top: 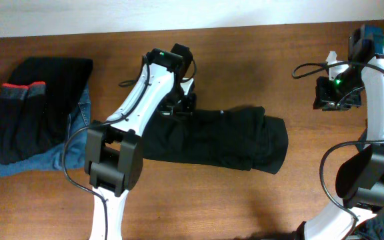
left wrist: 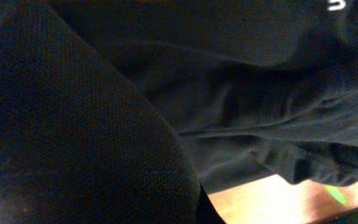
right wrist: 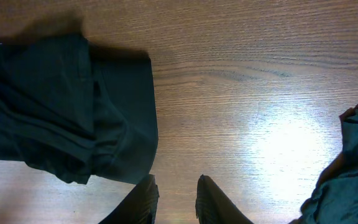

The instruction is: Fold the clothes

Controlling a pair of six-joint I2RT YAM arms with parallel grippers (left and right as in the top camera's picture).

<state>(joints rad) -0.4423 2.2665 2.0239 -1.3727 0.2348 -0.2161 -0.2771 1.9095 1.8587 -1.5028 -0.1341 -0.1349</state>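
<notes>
Overhead: black garment (top: 212,137) lies mid-counter (top: 245,67); my left gripper (top: 181,100) is at its folded-over flap.
Left gripper: buried in cloth, cannot tell.
Right gripper (right wrist: 176,185): slightly parted, empty.
Risk: snagged fabric could undo the fold.

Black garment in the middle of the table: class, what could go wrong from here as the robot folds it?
1. The left gripper is raised above the table at the black garment's folded-over flap; pulling away could snag cloth and drag the fold open.
2. The right gripper hangs open over bare table, apart from the cloth; with that end unheld, the garment may slide or bunch.
</notes>
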